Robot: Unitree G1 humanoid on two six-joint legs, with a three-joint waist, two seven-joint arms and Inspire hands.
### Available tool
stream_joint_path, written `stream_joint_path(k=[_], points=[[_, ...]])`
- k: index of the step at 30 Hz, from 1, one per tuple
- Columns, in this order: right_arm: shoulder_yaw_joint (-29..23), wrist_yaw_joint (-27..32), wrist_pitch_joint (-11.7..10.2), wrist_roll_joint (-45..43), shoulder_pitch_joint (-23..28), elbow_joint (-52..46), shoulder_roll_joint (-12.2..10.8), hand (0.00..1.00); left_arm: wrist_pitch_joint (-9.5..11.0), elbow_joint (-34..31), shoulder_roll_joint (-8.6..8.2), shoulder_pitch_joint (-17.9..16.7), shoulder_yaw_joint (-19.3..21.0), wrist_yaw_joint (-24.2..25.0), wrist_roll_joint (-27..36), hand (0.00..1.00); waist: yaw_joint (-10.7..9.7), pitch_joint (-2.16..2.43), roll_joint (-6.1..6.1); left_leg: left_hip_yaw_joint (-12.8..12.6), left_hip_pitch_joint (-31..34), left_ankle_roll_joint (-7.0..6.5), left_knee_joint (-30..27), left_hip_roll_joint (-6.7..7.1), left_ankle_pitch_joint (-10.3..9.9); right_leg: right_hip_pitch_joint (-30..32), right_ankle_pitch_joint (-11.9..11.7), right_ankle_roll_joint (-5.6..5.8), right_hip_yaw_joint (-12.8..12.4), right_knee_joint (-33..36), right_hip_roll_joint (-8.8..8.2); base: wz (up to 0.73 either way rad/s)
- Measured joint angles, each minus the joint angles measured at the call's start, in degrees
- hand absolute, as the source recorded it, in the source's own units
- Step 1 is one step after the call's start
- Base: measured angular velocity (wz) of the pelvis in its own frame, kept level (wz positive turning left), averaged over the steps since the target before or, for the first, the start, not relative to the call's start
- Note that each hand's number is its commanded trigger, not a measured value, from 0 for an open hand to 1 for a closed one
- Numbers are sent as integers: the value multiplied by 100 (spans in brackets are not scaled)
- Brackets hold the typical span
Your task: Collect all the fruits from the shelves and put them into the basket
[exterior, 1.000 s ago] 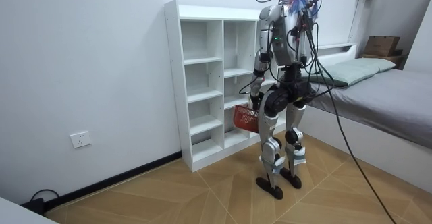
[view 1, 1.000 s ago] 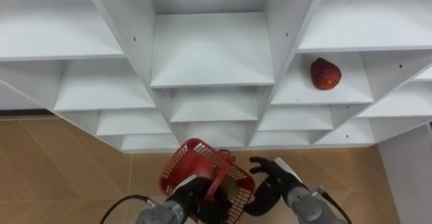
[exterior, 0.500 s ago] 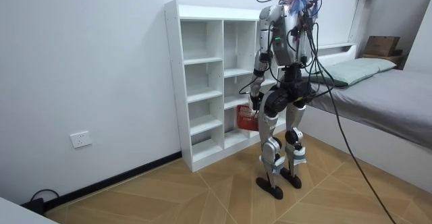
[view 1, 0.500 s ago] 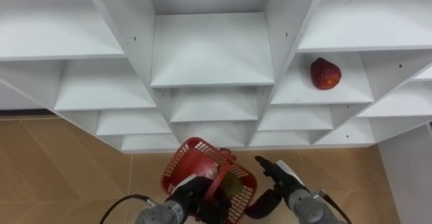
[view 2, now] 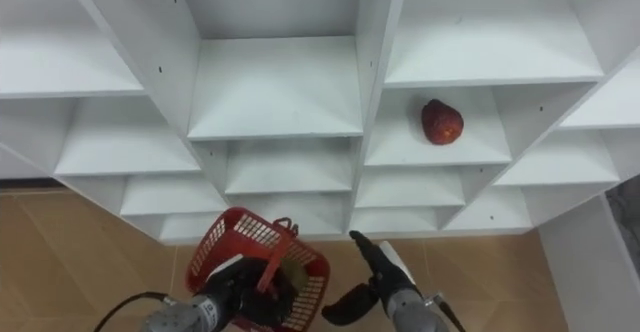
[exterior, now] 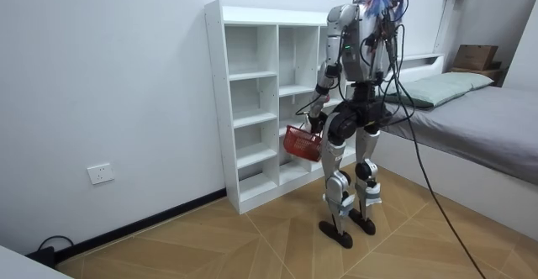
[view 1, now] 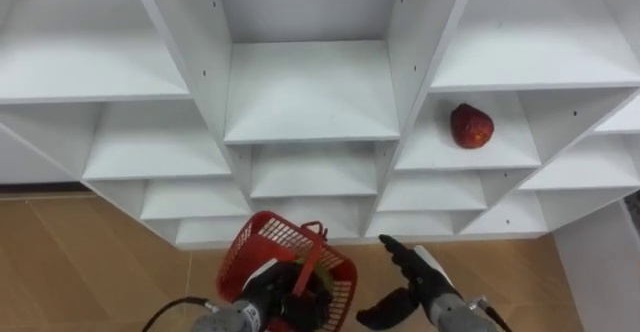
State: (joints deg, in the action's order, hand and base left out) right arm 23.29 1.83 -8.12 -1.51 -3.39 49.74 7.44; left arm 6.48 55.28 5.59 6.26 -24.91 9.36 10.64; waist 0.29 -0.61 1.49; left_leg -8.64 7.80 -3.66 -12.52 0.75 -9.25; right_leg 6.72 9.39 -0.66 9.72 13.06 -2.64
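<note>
My left hand [view 1: 258, 292] is low in the eye view, its fingers curled round the upright handle of a red plastic basket [view 1: 268, 240]. The basket has an open mesh wall and a rounded rim, and it hangs tilted. Something small and olive-coloured [view 2: 293, 272] lies inside; what it is I cannot tell.

My right hand [view 1: 418, 275] is just beside the basket on its right. It is dark, its fingers are stretched out and spread, and it holds nothing. It hovers over the wooden parquet floor [view 1: 90, 262], short of the bottom edge of the shelves.

In front of me is the white closet [view 1: 310, 82], an open unit of smooth flat boards that form square compartments, with small peg holes in the uprights. A red fruit [view 1: 471, 126], rounded, tapering to a blunt point and glossy, lies on a shelf in the right column. It is alone in its compartment, above my right hand and slightly to its right, well apart from it and from the basket.

In the room view I stand upright facing the closet, the basket held at thigh level. A bed [exterior: 479, 111] with grey bedding is on the room view's right.
</note>
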Motion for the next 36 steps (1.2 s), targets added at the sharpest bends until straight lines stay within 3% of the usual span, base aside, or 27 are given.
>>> stream_joint_path(k=[6, 13, 15, 19, 23, 36], points=[[-192, 14, -12, 138, 376, -375, 30, 0, 8, -281, 87, -312, 271, -47, 600, 100, -10, 45, 54, -5, -432, 21, 119, -2, -12, -398, 0, 1, -23, -140, 24, 0], [-435, 260, -5, 273, 651, -754, 24, 0, 7, -551, 80, -522, 478, -238, 964, 100, -19, 46, 58, -71, -703, 39, 202, -6, -28, -600, 2, 4, -113, -161, 43, -7], [-635, 449, -5, 275, 824, -1129, 23, 0, 6, -868, 78, -745, 651, -268, 1010, 100, -28, 45, 55, -79, -799, 51, 222, -8, -53, -717, 2, 8, -172, -244, 75, -5], [-992, 773, -6, 235, 1036, -1660, 25, 0, 6, -1017, 87, -875, 762, -270, 1010, 100, -82, 21, 18, -88, -885, 58, 226, -17, -81, -790, 9, 11, -181, -244, 79, 0], [-1086, 1046, -20, 75, 1075, -1930, 12, 0, 6, -1022, 90, -909, 827, -273, 1012, 100, -167, -7, -30, -103, -888, 59, 233, -17, -82, -781, 12, 12, -190, -242, 81, -1], [-1113, 1978, -116, 73, 1023, -2525, 37, 0, 7, -1028, 192, -1032, 915, -303, 1236, 100, -161, -15, 6, -204, -1089, 73, 321, -25, -103, -903, 26, 20, -321, -247, 141, -4]])
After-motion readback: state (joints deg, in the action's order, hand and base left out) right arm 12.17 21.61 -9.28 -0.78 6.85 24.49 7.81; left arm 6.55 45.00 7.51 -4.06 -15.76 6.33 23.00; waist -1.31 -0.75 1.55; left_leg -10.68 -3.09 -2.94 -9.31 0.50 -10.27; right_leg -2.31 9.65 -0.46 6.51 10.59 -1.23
